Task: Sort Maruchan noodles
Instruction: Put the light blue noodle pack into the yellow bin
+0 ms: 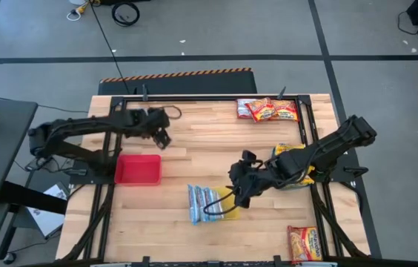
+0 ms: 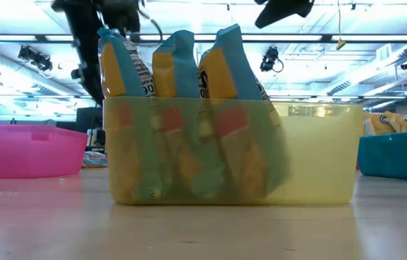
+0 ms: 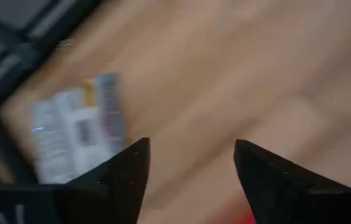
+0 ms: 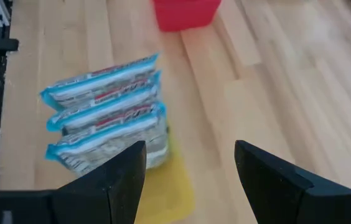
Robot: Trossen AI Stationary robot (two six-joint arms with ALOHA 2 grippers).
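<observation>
Three blue-and-white noodle packets [image 1: 203, 202] stand on edge in the yellow tray [image 1: 227, 212], mid-surface [image 1: 194, 141]. Right pincer [image 1: 240, 194] hovers just beside them, jaws apart, empty. Left pincer [image 1: 163, 138] hangs beyond the red tray [image 1: 138, 169], jaws apart, empty. Red packets [image 1: 267, 110] lie along the surface's far edge.

Grey floor [image 1: 216, 33] crossed by dark tape lines [image 1: 320, 30], cables [image 1: 124, 12] lying beyond the wooden table [image 1: 209, 137].
</observation>
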